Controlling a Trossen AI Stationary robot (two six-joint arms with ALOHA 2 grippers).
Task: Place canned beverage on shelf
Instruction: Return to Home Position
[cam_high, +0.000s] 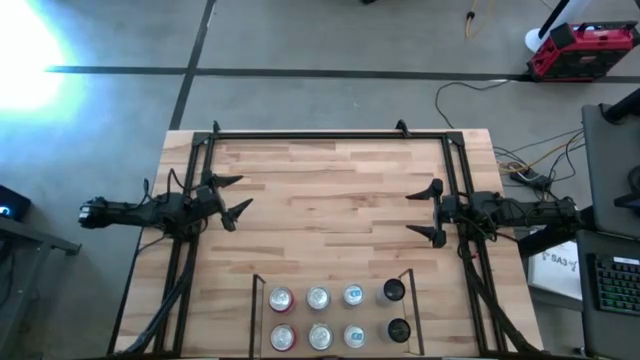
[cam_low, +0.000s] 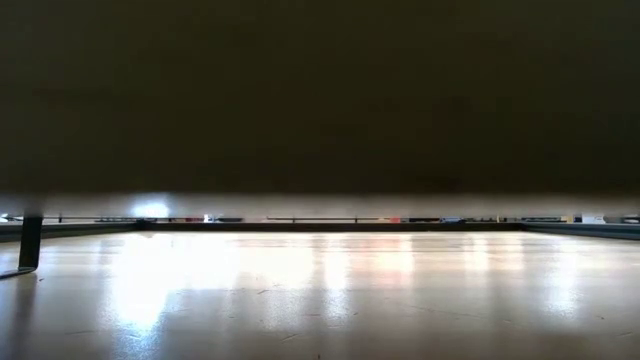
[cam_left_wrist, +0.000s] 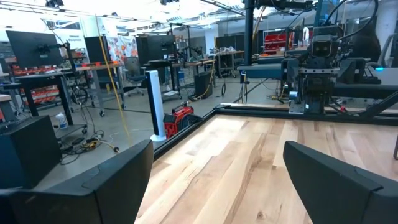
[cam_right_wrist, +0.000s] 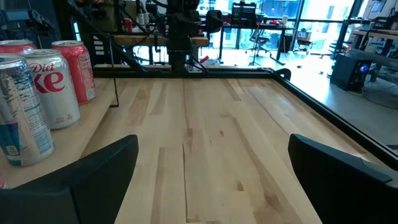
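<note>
Cans (cam_high: 320, 337): eight, all upright on shelf (cam_high: 258, 310) at bottom-centre of high view, in two rows of four btwn its two thin black rails. L to R: left arm (cam_high: 150, 210) sits at left edge of counter (cam_high: 330, 170), pointing toward counter's middle. Left jaws are spread wide, gripping nothing, well apart from shelf. Left wrist view shows both dark fingers (cam_left_wrist: 93, 186) far apart w/ bare wood btwn them. Next, shelf contents: red cans (cam_high: 281, 298) just inside left rail, silver cans (cam_high: 318, 297) beside them, then blue cans (cam_high: 353, 295), then black cans (cam_high: 393, 291) by right rail. Each colour is a pair, one can behind the other, neighbours close but w/ small gaps. Right arm (cam_high: 510, 210) sits at counter's right edge, opposite left arm and facing it. Right jaws are likewise spread wide & empty, also well apart from shelf. Right wrist view: fingers (cam_right_wrist: 93, 180) wide apart over bare wood, w/ red, silver & blue cans standing off to one side, untouched. Low view mostly dark, w/ only a strip of counter showing.
</note>
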